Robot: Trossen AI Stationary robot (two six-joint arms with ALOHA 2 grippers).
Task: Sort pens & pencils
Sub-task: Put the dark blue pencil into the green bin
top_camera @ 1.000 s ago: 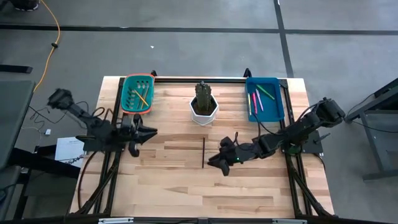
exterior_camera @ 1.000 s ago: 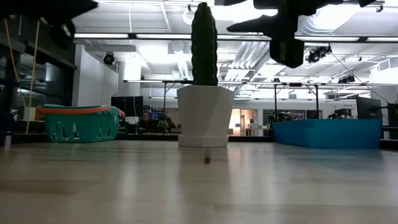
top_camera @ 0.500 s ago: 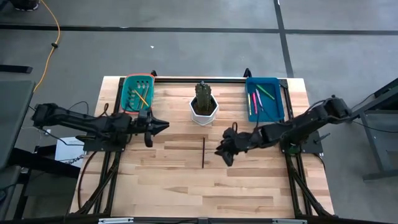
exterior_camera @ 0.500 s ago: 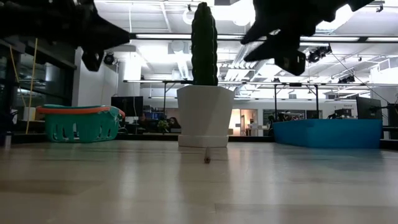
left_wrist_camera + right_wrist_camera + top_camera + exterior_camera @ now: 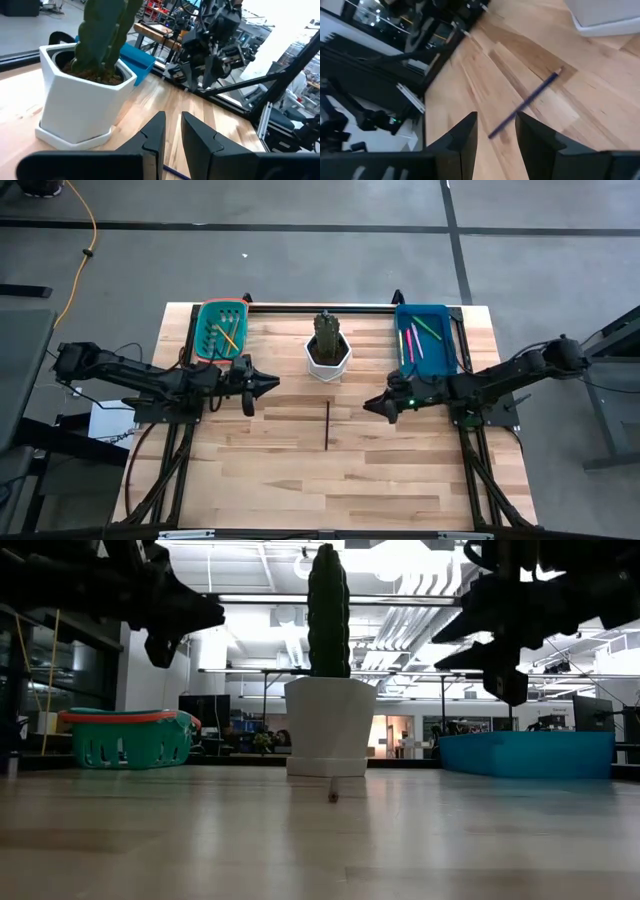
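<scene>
Pale wooden planks make up the table (image 5: 290,470), which stands on a grey floor crossed by dark lines. One dark pencil (image 5: 327,425) lies alone near the middle of the table, pointing straight away from the front edge, with nothing touching it; in the low view only its end shows (image 5: 332,797), just in front of the white pot. The right wrist view shows the same pencil (image 5: 526,104) lying across the planks beyond that arm's fingers.

Behind the pencil stands a white pot (image 5: 328,358) holding a green cactus (image 5: 326,330). At the back left corner sits a green basket (image 5: 204,345) with orange and yellow pencils (image 5: 226,334) inside. At the back right corner sits a blue tray (image 5: 449,340) holding the pink and green pens (image 5: 414,340).

On the pencil's left, the left gripper (image 5: 270,382) hangs above the table, in front of the basket, pointing toward the pot; its jaws stand a narrow way apart and hold nothing. On the pencil's right, the right gripper (image 5: 370,405) hangs above the table in front of the tray, pointing toward the middle; its jaws are spread with nothing between them.

Beyond the table, the low view shows a large room with ceiling lights and desks.
</scene>
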